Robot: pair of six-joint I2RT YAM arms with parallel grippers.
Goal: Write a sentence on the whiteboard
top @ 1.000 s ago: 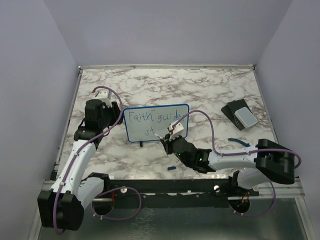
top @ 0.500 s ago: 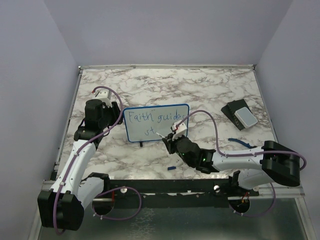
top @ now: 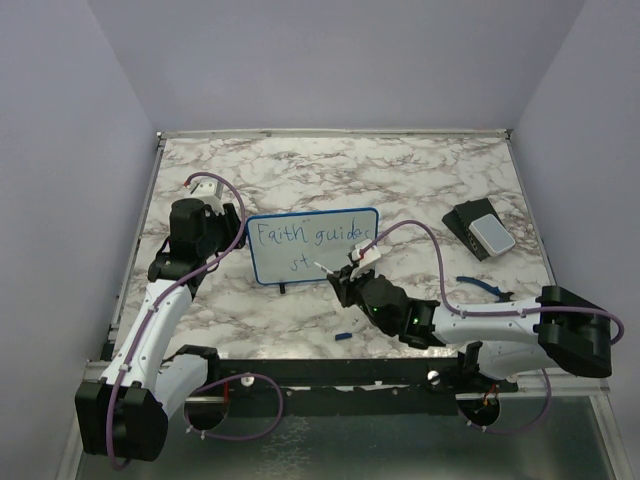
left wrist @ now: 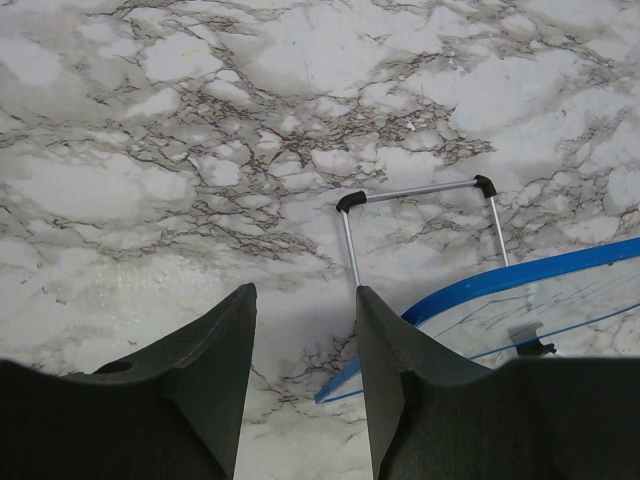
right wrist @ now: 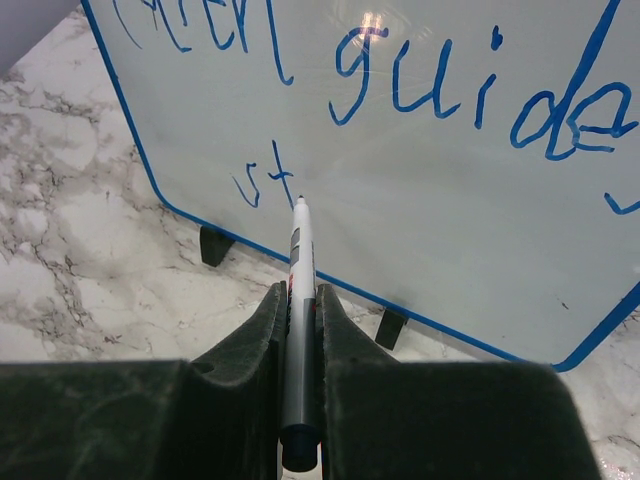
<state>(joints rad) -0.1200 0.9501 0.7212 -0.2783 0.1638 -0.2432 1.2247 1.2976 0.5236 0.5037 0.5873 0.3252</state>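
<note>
The whiteboard (top: 312, 245) stands upright mid-table on two black feet, blue-framed. The sentence (top: 300, 236) reads "Faith guides" with "st" (right wrist: 262, 186) beneath in blue ink. My right gripper (top: 347, 281) is shut on a white marker (right wrist: 300, 250), jaws (right wrist: 300, 290) tight on its barrel. Its tip rests at the board just right of "st". My left gripper (top: 232, 232) is at the board's left end, open (left wrist: 305, 292). The whiteboard's blue corner (left wrist: 345, 385) lies low in the gap, beside the right finger (left wrist: 400, 370), ungripped.
A dark block with a pale grey pad (top: 480, 232) lies at the right. A blue stick (top: 478, 284) lies near the right arm and a small blue piece (top: 343, 337) near the front edge. The board's wire stand (left wrist: 420, 190) props it behind.
My right gripper has moved a little up along the board, uncovering the end of "guides". The marker tip stays by "st". The left arm has not moved.
</note>
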